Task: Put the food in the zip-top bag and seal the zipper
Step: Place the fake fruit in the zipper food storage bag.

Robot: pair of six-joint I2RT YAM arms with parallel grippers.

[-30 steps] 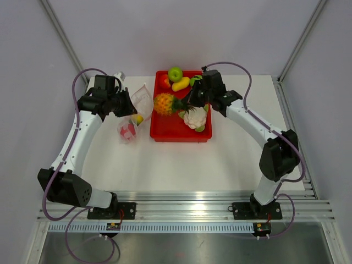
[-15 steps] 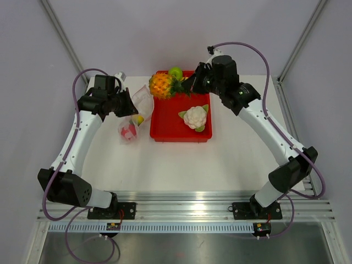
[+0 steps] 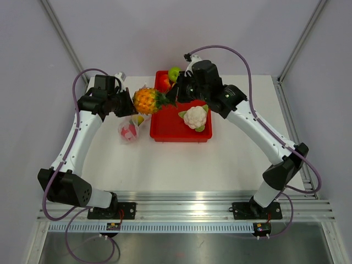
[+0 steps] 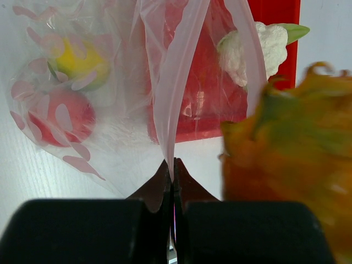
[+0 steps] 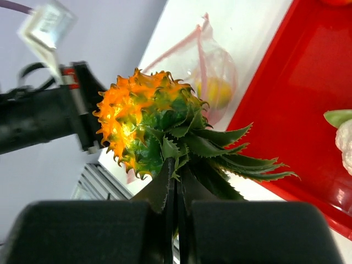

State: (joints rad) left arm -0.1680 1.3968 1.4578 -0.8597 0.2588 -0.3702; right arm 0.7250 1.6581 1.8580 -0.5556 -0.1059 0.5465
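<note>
My left gripper [image 4: 172, 165] is shut on the edge of the clear zip-top bag [image 4: 110, 99], which hangs open left of the red tray; its pink zipper [image 4: 170, 93] runs up from the jaws. A red fruit [image 4: 58, 115] and a yellow fruit [image 4: 80, 63] lie inside the bag. My right gripper [image 5: 176, 181] is shut on the green leaves of the orange pineapple [image 5: 140, 121], held in the air just beside the left gripper [image 3: 129, 107] and above the bag [image 3: 129, 129]. The pineapple [image 3: 144, 100] hides part of the bag's mouth from above.
The red tray [image 3: 170, 132] at the table's back holds a white cauliflower [image 3: 194, 117], a green apple [image 3: 174, 73] and a red fruit [image 3: 164, 82]. The right arm reaches across the tray's back half. The cell's walls stand close behind and to the left.
The right gripper lifted the pineapple off the tray and carried it left, over to the bag beside the left gripper. The left arm and the bag stayed put.
</note>
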